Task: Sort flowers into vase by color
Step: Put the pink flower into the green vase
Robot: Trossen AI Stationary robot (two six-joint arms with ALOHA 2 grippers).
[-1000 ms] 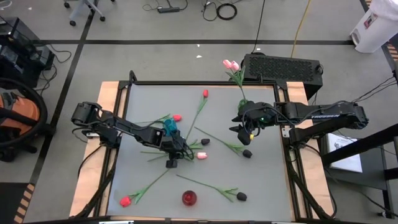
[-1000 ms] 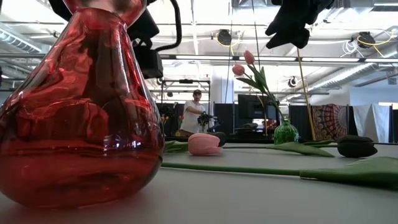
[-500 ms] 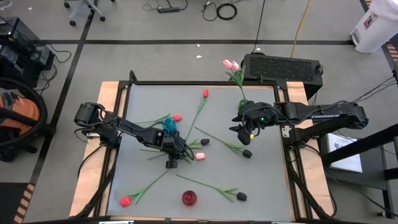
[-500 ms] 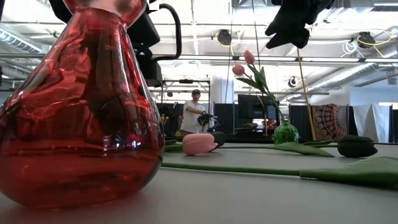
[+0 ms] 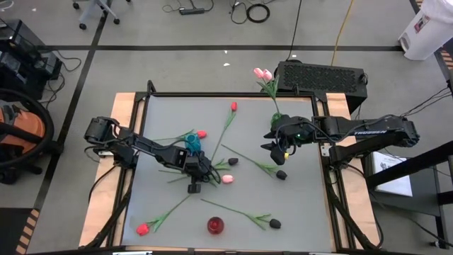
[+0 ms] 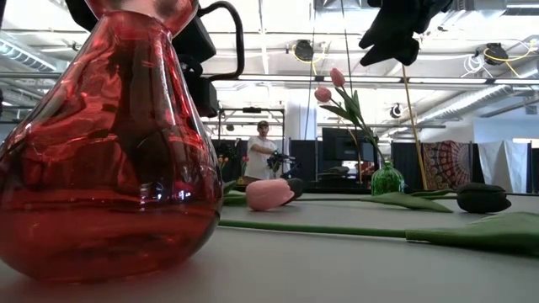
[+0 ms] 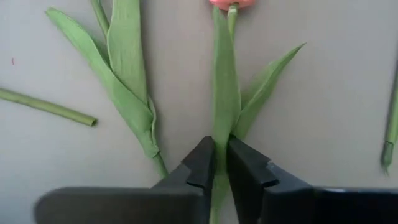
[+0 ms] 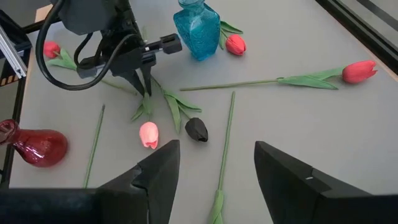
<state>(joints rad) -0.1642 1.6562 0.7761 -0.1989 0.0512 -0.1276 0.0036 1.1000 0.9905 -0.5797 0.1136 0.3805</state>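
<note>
The left gripper (image 7: 221, 163) stands low over the table's middle, its fingers clenched on the green stem of a pink tulip (image 8: 148, 134); the stem runs straight ahead of the gripper, in line with its reach, the bud at the far end; the green vase (image 6: 387, 178), already bearing pink tulips, stands at the far right edge, nearer the right gripper (image 8: 214, 167), which hovers spread and empty; white lettering on the right arm (image 5: 368, 131) is too small to read.
</note>
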